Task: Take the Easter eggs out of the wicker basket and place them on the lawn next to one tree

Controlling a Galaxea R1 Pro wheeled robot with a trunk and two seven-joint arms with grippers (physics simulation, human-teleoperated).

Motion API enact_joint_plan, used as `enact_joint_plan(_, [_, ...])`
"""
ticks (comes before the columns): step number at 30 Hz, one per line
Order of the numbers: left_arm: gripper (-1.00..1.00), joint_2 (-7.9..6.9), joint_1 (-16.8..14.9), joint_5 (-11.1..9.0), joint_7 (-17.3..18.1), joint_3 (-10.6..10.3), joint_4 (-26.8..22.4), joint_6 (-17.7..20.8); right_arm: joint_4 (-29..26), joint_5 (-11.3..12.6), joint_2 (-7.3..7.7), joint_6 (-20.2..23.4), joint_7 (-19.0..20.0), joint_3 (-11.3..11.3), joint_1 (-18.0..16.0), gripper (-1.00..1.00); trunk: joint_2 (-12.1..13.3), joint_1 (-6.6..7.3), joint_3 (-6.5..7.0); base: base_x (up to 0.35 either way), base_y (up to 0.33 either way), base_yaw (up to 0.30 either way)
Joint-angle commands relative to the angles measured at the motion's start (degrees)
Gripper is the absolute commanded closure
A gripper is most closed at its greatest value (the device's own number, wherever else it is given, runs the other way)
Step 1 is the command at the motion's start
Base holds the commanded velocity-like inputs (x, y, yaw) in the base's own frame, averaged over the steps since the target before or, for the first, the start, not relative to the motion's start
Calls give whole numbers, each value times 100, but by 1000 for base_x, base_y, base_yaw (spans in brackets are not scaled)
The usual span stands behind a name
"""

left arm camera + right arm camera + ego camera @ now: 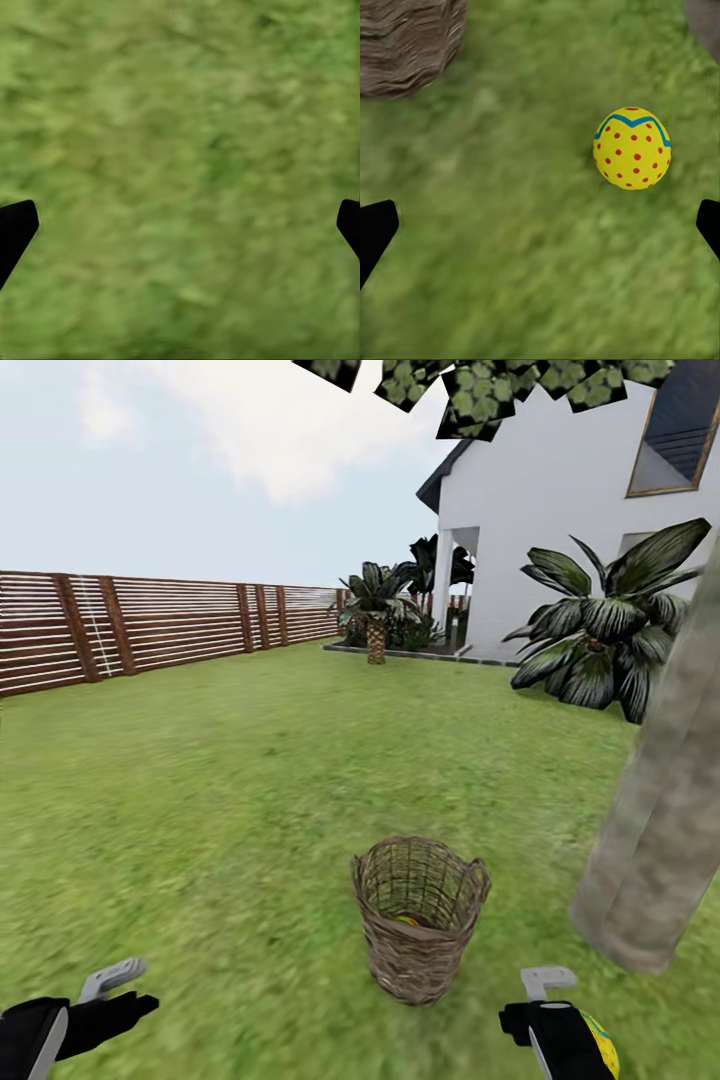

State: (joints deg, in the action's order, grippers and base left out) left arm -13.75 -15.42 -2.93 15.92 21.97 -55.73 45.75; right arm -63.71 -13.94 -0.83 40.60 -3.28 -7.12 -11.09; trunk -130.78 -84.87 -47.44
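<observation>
basket [420, 930]: upright on the lawn [220, 790], straight ahead, between the two arms in the head view; a bit of yellow shows low inside, so at least one egg seems left in it, count hidden by the weave
egg [632, 148]: one lies on the grass under the right wrist camera, clear of the fingers, not held; its yellow edge also shows by the right arm at the bottom of the head view
tree [665, 830]: trunk leans in at the right, near the basket; the grey patch at a corner of the right wrist view looks like its base, so the egg sits near it
third egg: can't locate it
right gripper [545, 982]: low over the grass, jaws spread wide, nothing between them; tips [376, 229] sit at the frame edges
left gripper [112, 985]: low at the left, also spread and empty, bare grass under it; one tip [15, 229] at each side edge of the frame
step: my read, one egg already set down by the trunk, arm free, basket fetch is up
next move: bring a gripper over the rim, go straight down into the deep narrow body, close on the egg at the bottom; tight clearance to the wall, and catching the rim could tip the basket
</observation>
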Motion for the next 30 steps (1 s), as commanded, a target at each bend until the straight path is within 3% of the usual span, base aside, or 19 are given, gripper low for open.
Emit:
enact_joint_plan(1, [-100, 11, -2, -22, 7, 9, 0, 31, -9, -6, -5, 26, -6, -8, -4, -100, 39, 24, 12, 0, 282, 5])
enact_joint_plan(8, [-100, 41, -4, -15, 2, 1, 16, 31, -12, -12, 0, 26, -12, -10, -1, -100, 239, 133, 102, 83, 258, 1])
enact_joint_plan(15, [-100, 180, -4, 2, -25, -9, 120, 25, -18, -12, 33, 30, -15, -27, 0, -100, 520, 287, 228, 182, 151, 0])
enact_joint_plan(20, [-100, 193, -4, -4, -22, -5, 125, 25, -3, -20, 39, 27, -8, -193, -1, -100, 720, 397, 317, 86, 47, 0])
enact_joint_plan(30, [-100, 203, -2, -15, -18, -2, 124, 22, 8, -21, 33, 26, -6, -211, 0, -100, 1122, 617, 497, 3, 2, 0])
